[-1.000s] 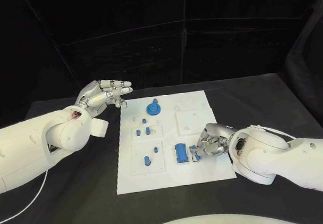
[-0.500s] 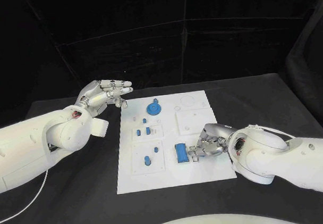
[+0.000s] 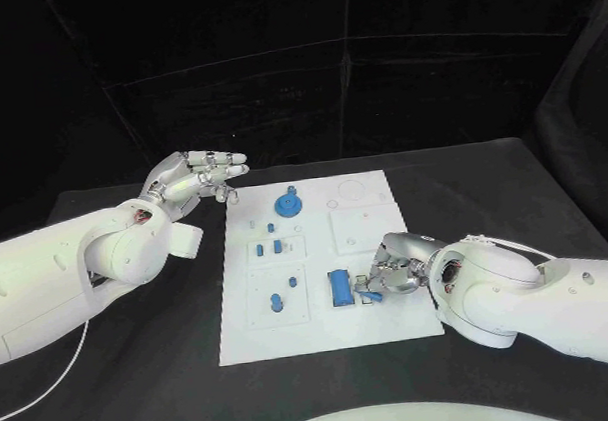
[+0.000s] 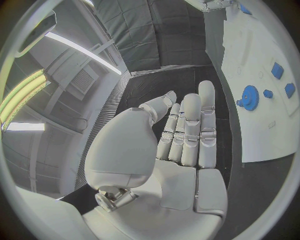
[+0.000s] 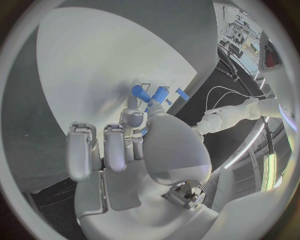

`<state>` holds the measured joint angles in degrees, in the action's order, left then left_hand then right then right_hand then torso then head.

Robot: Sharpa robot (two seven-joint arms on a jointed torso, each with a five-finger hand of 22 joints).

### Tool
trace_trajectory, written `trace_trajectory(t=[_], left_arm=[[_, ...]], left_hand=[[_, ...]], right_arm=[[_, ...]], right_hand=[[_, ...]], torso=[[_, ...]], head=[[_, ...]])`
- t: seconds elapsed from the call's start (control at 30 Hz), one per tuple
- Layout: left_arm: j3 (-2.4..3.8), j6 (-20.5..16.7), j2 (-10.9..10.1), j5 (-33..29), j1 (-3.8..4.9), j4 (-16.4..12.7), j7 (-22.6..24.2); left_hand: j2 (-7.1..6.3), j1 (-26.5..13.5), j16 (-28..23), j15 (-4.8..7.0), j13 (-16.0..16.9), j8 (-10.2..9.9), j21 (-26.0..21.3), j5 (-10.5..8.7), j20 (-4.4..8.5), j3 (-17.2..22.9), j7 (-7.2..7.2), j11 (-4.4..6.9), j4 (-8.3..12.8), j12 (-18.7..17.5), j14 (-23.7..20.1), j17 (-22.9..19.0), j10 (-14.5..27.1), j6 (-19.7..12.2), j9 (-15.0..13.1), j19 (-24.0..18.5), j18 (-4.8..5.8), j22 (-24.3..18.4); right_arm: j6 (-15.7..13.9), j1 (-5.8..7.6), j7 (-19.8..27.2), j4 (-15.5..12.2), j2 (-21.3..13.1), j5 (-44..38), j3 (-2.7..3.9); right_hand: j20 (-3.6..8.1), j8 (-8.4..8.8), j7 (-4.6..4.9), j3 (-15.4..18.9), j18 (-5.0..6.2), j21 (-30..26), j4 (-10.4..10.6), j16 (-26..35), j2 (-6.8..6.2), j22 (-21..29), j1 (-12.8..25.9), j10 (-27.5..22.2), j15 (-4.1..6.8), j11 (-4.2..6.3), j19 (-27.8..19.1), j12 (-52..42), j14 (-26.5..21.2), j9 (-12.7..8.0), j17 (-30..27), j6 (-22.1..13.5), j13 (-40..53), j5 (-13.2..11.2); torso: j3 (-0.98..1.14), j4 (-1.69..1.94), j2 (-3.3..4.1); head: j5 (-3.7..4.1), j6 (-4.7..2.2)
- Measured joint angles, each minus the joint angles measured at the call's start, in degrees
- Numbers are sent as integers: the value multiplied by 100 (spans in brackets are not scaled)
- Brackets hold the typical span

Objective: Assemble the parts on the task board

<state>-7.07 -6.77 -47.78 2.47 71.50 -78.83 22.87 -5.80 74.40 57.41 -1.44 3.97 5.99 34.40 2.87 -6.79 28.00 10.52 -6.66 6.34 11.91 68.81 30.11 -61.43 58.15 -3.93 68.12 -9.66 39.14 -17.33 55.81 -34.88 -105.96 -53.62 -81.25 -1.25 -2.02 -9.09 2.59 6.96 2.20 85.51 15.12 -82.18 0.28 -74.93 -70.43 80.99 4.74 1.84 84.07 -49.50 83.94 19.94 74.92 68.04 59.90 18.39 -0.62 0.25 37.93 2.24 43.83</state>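
While the left hand [image 3: 196,175] hangs by the far left corner of the flat white task board [image 3: 322,324], fingers straight and close together, holding nothing, a round blue gear [image 3: 290,205] sits near it. By the right edge, the right hand [image 3: 392,270] curls its fingers round a small blue block [image 3: 342,287].

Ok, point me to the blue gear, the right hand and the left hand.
blue gear [image 3: 291,206], head view, on its round face.
right hand [image 3: 392,270], head view, middle of the hand, over the board's near right part.
left hand [image 3: 194,177], head view, on the palm, raised beside the board.
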Motion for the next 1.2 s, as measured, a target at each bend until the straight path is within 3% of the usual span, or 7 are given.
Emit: trace_trajectory(t=[0.2,0.57,0.8,1.0,1.2], left_arm=[[0,0,0,0,0,2,-2],[0,0,0,0,0,5,-8],[0,0,-1,0,0,9,-15],[-1,1,-1,0,0,11,-19],[-1,1,2,0,0,13,-23]], left_hand=[[0,0,0,0,0,0,0,0,0,0,0,0,0,0,0,0,0,0,0,0,0,0],[0,0,0,0,-5,0,0,0,0,0,0,0,0,28,0,-6,0,0,0,0,0,-4],[0,0,0,0,-5,0,0,0,0,0,0,0,0,28,0,-6,0,0,0,0,0,-4],[0,0,0,0,-5,0,0,0,0,14,0,0,14,28,0,-6,0,0,0,0,0,-4],[0,0,0,0,-4,0,0,0,0,15,0,0,15,28,0,-6,0,0,0,0,0,-3]], right_arm=[[81,0,5,-1,-27,-102,2],[175,4,12,-13,-38,-247,5],[163,2,13,-27,-43,-285,2],[149,1,14,-37,-45,-298,1],[202,1,22,-46,-45,-305,1]], right_hand=[[13,0,-20,-6,0,3,-117,0,-13,0,-212,0,0,1,-14,0,0,6,0,20,18,-18],[21,0,-20,18,1,3,-140,0,-27,1,-225,-1,-1,0,-22,1,0,8,-1,20,18,-95],[21,0,-1,193,0,3,86,0,88,1,1,20,-1,-20,-21,27,0,18,-1,39,41,41],[20,0,-1,283,0,3,124,0,56,1,71,20,-1,-20,-21,27,0,29,-1,39,50,38],[20,0,-1,427,0,3,93,0,-38,1,52,20,-1,-20,-22,94,0,40,-1,39,50,-256]], torso=[[-2,0,-2],[-2,1,2],[-2,3,4],[-2,3,3],[-1,4,3]], head=[[6,-5],[10,-13],[10,-14],[10,-18],[10,-22]])
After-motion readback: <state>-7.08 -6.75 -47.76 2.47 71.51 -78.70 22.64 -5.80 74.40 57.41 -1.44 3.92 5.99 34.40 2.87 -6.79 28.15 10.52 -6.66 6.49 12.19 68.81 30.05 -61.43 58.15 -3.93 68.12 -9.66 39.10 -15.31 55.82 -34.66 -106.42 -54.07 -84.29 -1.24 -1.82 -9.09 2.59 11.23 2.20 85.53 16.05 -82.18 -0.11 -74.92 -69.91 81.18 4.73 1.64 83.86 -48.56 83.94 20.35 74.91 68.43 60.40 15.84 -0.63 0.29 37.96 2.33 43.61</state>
